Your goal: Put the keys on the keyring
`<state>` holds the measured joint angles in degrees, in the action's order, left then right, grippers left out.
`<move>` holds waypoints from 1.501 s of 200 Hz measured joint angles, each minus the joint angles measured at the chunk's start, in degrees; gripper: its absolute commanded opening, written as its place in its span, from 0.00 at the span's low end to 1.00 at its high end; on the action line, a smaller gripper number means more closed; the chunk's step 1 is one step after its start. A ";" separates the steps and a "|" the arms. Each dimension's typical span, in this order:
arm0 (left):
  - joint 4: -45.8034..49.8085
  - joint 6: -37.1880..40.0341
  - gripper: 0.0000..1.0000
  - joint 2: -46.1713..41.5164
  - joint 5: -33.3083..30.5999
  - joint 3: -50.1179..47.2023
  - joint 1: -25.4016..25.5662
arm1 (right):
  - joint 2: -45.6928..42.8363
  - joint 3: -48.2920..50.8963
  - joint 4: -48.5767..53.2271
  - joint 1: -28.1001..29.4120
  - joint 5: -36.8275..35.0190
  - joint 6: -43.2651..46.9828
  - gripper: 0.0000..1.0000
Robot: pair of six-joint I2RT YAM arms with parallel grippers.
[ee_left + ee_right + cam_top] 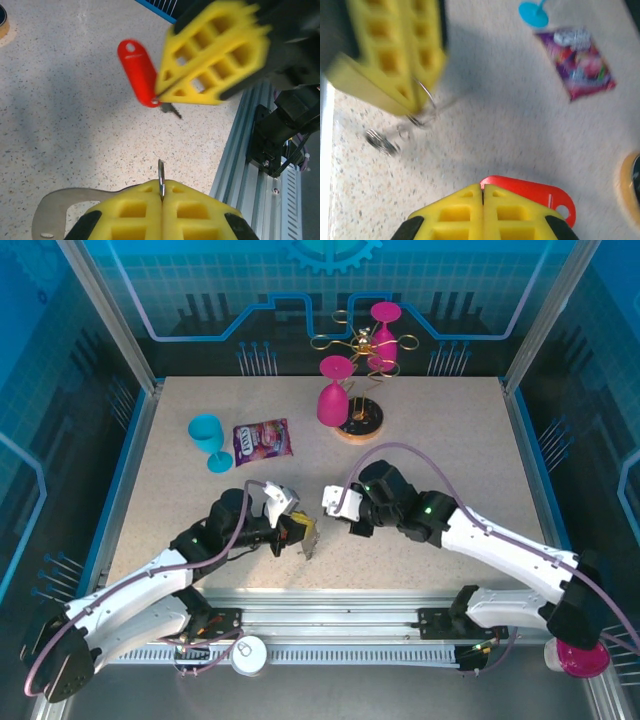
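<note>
Overhead view: two robot arms reached in from the near edge of a speckled beige counter and met near its front middle. The left tool was closed, with the grey keyring at its tip. The right tool faced it from just beside, also closed; whatever it carried was too small to make out here. Farther back sat a blue plastic goblet with a purple snack packet beside it. At the rear stood a gold wire rack on a round wooden base, with two pink goblets at it.

Left wrist view: the left tool sat at the bottom of the frame, its yellow fingers pressed together on one thin wire ring of the keyring, whose flat grey loop curved out to the lower left. Above it, apart from the ring, the right tool pinched the key by its red plastic head, the short silver blade poking out below the fingertips. A metal rail ran along the counter's edge on the right.

Right wrist view: the right tool was clamped on the key, its red head sticking out to the right. At the upper left, blurred, the left tool gripped the keyring, small wire rings dangling under it. The goblet and packet lay beyond.
</note>
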<state>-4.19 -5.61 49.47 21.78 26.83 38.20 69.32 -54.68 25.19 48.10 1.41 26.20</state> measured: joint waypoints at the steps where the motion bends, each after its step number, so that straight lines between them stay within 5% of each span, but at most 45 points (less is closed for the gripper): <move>1: 0.00 0.00 0.00 0.00 -0.02 0.00 0.00 | 0.20 -0.04 0.17 -0.22 0.02 -0.26 0.00; 34: 0.07 0.00 0.00 -0.15 -1.75 0.00 0.00 | 10.08 -0.90 4.87 -7.43 3.56 -14.80 0.00; 102: 0.26 -0.02 0.00 -0.48 -4.04 0.00 0.00 | 22.32 0.04 4.81 -8.15 3.54 -33.75 0.00; 200: 0.50 -0.02 0.00 -0.55 -4.04 0.00 0.00 | 27.47 -0.42 5.86 -8.20 1.57 -37.16 0.16; 300: 0.52 0.00 0.00 -0.52 -4.02 0.00 0.00 | 27.45 -1.92 9.29 -8.41 0.72 -37.13 0.16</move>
<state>-3.66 -5.61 48.95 17.76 26.83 38.20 96.77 -56.60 34.48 39.68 2.13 -10.94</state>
